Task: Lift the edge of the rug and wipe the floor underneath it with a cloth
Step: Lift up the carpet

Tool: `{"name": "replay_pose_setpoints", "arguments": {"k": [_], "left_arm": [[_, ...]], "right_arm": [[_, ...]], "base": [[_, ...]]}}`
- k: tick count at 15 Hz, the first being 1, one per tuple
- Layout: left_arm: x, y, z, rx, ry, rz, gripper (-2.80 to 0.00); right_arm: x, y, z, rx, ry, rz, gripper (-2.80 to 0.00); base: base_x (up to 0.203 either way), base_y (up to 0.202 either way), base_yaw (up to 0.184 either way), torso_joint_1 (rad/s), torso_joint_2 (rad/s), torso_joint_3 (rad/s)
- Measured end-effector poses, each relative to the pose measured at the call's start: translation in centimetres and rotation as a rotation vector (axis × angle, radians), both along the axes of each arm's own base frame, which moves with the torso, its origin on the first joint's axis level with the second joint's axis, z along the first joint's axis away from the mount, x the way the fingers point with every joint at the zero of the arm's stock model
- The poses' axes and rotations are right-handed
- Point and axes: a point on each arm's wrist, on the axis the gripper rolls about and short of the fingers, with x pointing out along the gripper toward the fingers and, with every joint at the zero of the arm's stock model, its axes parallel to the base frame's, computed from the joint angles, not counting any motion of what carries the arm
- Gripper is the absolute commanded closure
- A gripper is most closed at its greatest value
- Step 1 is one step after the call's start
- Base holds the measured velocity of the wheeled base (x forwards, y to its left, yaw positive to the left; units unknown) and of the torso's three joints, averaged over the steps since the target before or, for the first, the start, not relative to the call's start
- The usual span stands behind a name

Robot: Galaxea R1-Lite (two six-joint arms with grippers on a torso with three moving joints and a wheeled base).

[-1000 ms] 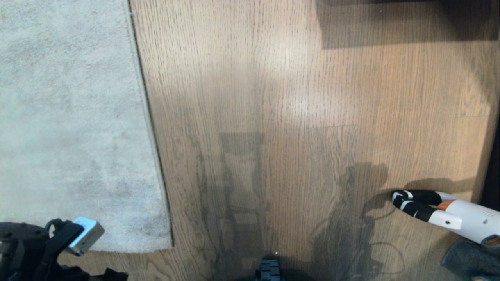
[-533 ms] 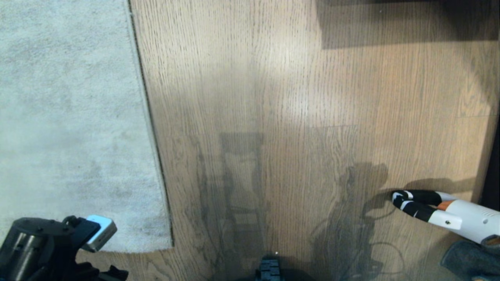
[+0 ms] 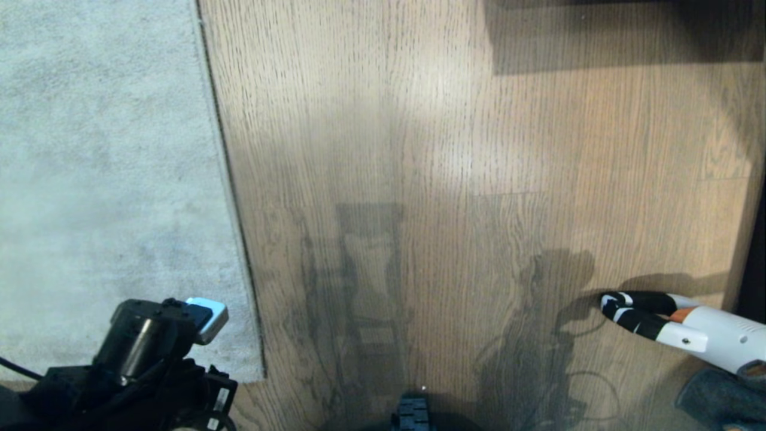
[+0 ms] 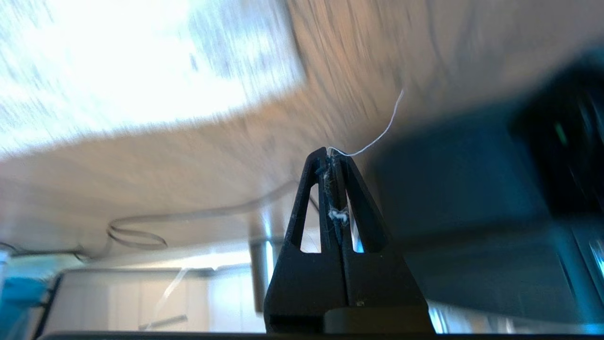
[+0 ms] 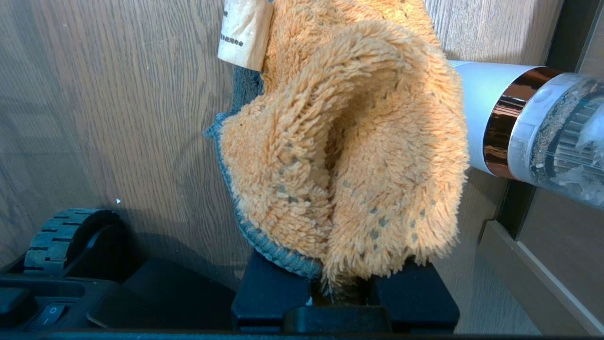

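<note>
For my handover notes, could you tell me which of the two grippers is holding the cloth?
The right gripper: the orange cloth bunches between its fingers, while the left gripper is shut on stray threads only.

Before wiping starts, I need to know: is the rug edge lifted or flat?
Flat: the rug edge lies on the floor, no backing showing.

Short, matt grey pile on the rug edge (image 3: 230,197); smooth wood-grain floor (image 3: 419,149) with faint sheen; fluffy orange cloth (image 5: 349,156), knitted grey trim; glossy copper-banded vacuum (image 5: 514,127)
</note>
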Motion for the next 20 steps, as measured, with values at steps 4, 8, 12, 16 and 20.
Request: {"name": "replay_pose_setpoints", "arguments": {"k": [4, 8, 12, 16, 20], "left_arm": [[2.4, -1.1, -1.4, 0.053, -0.007, 0.045, 0.0], [3.5, -1.6, -2.4, 0.089, 0.011, 0.081, 0.0], [4.4, -1.9, -2.9, 0.15, 0.005, 0.116, 0.0], [5.2, -2.1, -3.0, 0.177, -0.017, 0.156, 0.0], [5.2, -2.0, -3.2, 0.17, -0.016, 0.185, 0.0]], "right_arm": [[0.0, 0.0, 0.0, 0.0, 0.0, 0.0, 0.0], [0.0, 0.0, 0.0, 0.0, 0.0, 0.0, 0.0], [0.0, 0.0, 0.0, 0.0, 0.0, 0.0, 0.0], [0.0, 0.0, 0.0, 0.0, 0.0, 0.0, 0.0], [0.0, 0.0, 0.0, 0.0, 0.0, 0.0, 0.0]], "base": [[0.0, 0.0, 0.0, 0.0, 0.0, 0.0], [0.0, 0.0, 0.0, 0.0, 0.0, 0.0], [0.0, 0.0, 0.0, 0.0, 0.0, 0.0], [0.0, 0.0, 0.0, 0.0, 0.0, 0.0], [0.0, 0.0, 0.0, 0.0, 0.0, 0.0]]}}
